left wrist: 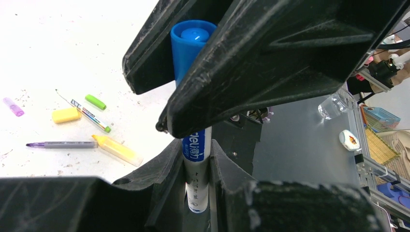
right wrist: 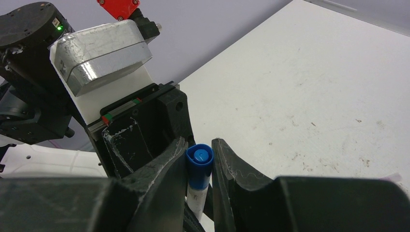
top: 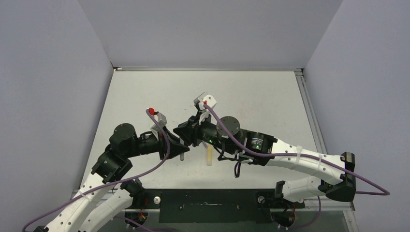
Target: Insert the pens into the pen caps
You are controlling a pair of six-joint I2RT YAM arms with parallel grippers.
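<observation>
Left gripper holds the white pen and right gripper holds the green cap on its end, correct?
Not green: the right gripper pinches the blue cap on the white pen that the left gripper holds. The left wrist view shows it, with the green cap lying on the table.

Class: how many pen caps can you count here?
4: a short blue plastic cap on the held white pen; purple cap, yellow cap and green cap loose on the table.

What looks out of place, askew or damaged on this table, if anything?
Nothing is broken or spilled. A yellow marker, a purple pen and a green-tipped pen lie uncapped at odd angles, with yellow cap, green cap and purple cap loose beside them. The white table is scuffed and speckled.
</observation>
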